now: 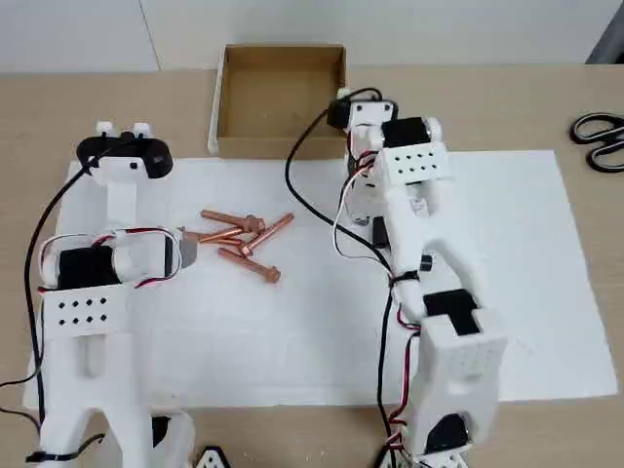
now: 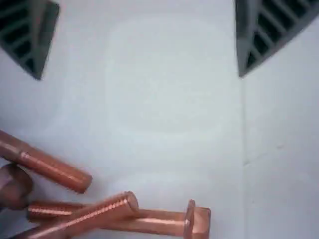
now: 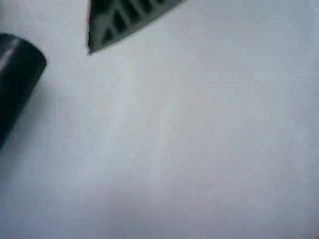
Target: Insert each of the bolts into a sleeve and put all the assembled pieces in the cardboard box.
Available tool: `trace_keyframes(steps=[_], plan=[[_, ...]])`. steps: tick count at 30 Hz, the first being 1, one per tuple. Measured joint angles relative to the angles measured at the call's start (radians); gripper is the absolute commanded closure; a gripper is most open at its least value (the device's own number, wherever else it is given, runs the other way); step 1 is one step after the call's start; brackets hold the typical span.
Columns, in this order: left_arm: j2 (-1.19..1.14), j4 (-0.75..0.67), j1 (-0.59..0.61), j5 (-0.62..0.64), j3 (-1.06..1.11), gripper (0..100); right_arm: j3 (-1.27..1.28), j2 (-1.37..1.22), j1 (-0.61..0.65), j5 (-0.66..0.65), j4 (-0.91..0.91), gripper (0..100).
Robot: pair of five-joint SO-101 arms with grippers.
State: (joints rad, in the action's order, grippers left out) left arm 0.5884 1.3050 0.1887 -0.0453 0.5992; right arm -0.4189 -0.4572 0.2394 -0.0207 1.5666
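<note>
Several copper bolts (image 1: 244, 239) lie in a loose pile on the white sheet, left of centre. My left gripper (image 1: 187, 249) sits just left of the pile. In the left wrist view it (image 2: 139, 45) is open and holds nothing, and the bolts (image 2: 124, 214) lie a little beyond its tips. A black sleeve (image 1: 426, 263) lies beside the right arm, and a black sleeve (image 3: 15, 74) lies on the sheet close to my right gripper (image 1: 369, 219). One fingertip (image 3: 107, 30) has bare sheet beside it, so this gripper is open and empty. The cardboard box (image 1: 278, 146) stands at the back.
A white sheet (image 1: 292, 331) covers most of the wooden table. Scissors (image 1: 600, 136) lie at the far right edge. The right arm's black cable (image 1: 302, 195) loops over the sheet between the box and the bolts.
</note>
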Motion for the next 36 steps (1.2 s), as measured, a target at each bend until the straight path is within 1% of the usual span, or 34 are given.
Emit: trace_keyframes(steps=[6, 12, 24, 36], plan=[[0.000, 0.000, 0.000, 0.000, 0.000, 76, 0.000, -0.041, 0.000, 0.003, -0.043, 86.1], [0.000, 0.000, 0.000, 0.000, 0.000, 76, 0.000, -0.089, 0.000, 0.003, -0.064, 86.0], [0.000, -0.003, 0.000, 0.000, 0.029, 76, -0.008, -0.098, -0.003, 0.003, -0.074, 86.0], [0.000, -0.003, 0.000, 0.000, 0.029, 76, -0.008, -0.106, -0.037, 0.025, -0.074, 85.9]])
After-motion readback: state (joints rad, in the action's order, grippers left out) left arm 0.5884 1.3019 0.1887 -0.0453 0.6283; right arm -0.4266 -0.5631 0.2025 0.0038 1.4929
